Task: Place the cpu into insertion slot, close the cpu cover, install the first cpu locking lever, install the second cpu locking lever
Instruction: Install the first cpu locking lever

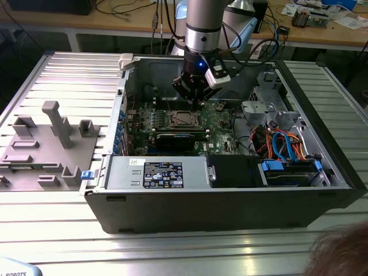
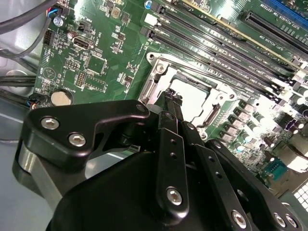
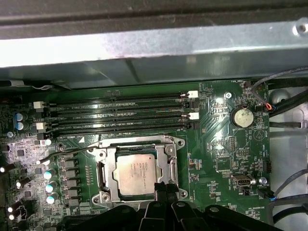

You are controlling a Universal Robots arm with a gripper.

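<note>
The jaws are seen pressed together, gripping nothing, just over the edge of the cpu cover (image 3: 107, 166), which is laid flat around the cpu (image 3: 136, 174) seated in the insertion slot (image 1: 183, 119), near the middle of the green circuit board (image 3: 216, 154) beside the memory slots (image 3: 115, 115).
</note>
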